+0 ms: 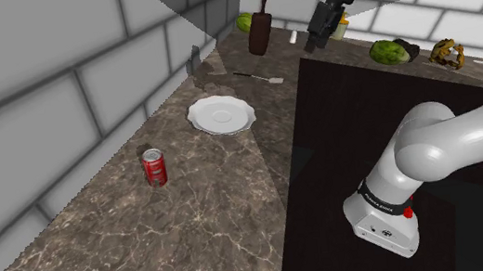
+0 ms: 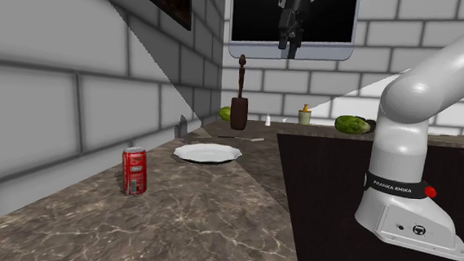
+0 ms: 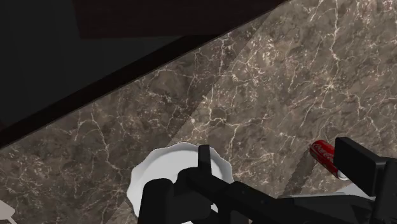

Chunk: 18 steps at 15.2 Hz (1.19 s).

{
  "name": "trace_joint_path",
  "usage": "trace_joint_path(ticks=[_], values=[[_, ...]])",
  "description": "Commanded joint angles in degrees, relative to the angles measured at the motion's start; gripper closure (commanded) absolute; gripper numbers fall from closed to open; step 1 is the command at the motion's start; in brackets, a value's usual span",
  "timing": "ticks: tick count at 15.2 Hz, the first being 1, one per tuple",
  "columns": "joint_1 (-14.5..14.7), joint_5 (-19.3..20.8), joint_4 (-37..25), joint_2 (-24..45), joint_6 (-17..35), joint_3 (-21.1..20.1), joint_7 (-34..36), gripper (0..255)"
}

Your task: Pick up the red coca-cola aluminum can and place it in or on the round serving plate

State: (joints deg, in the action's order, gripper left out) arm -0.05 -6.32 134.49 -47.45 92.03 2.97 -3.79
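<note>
High over the counter, the gripper hangs spread and empty, so it should come down past the plate to the can, upright well apart from it, and straddle its middle squarely before closing.

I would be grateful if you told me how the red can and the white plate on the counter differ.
The can is red with white lettering; the plate is plain white. The can stands upright as a tall, narrow cylinder; the plate lies flat, low and wide, with a wavy rim. Both rest on the dark marbled counter, apart from each other, and the open tool touches neither.
</note>
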Motion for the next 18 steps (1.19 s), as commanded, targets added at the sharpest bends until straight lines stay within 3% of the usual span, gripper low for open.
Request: trace_joint_path(ticks=[1, 11, 18], values=[[0.0, 0.0, 0.0, 0.0, 0.0, 0.0, 0.0, 0], [2.4, -4.4, 2.2, 11.4, 13.9, -11.5, 11.1, 0], [3.1, -4.3, -1.0, 23.7, 22.9, -19.1, 19.4, 0]])
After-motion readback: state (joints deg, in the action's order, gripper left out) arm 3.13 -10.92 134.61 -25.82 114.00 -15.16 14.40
